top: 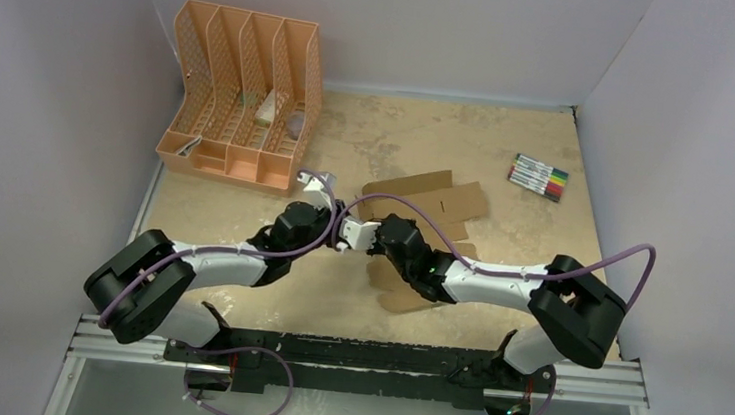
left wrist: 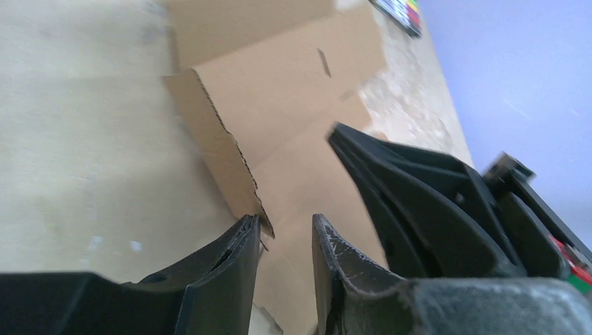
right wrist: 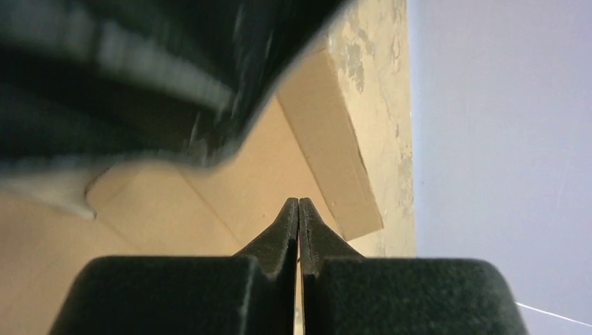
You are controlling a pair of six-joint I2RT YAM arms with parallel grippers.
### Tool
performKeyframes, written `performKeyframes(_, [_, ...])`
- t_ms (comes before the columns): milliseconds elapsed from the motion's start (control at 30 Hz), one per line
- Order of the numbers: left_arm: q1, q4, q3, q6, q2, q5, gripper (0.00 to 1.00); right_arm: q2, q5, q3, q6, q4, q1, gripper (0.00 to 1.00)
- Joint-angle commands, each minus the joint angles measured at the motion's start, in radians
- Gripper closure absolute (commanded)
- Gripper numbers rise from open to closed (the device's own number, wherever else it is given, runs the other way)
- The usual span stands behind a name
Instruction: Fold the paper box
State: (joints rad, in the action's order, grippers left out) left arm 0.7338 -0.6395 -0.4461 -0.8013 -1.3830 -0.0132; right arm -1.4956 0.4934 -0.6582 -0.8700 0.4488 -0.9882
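top: we look down from high above the near edge over the whole table [top: 530,141] | left wrist: we face the paper box [left wrist: 279,91] low and close | right wrist: equally close, sharing that box

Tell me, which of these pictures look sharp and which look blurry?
Top view: sharp and evenly lit, shadows soft. Left wrist view: the paper box looks soft and smeared. Right wrist view: the right gripper is crisp, but a dark blurred mass fills the upper left.
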Motion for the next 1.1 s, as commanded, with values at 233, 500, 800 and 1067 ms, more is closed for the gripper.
performKeyframes(233, [0.053,0.047,-0.034,0.009,0.083,-0.068,0.61,0.091,-0.02,-0.033,0.112,-0.011,0.008,0.93])
performKeyframes(500, [0.042,0.574,-0.2,0.026,0.186,0.191,0.33,0.232,-0.194,-0.151,0.296,-0.309,0.214,0.53])
performKeyframes(800, [0.001,0.899,-0.368,-0.034,0.028,0.255,0.3,0.203,-0.337,-0.269,0.398,-0.419,0.383,0.21])
performKeyframes(1067, [-0.076,0.825,-0.297,-0.082,0.014,0.082,0.33,0.103,-0.502,-0.35,0.365,-0.505,0.452,0.2])
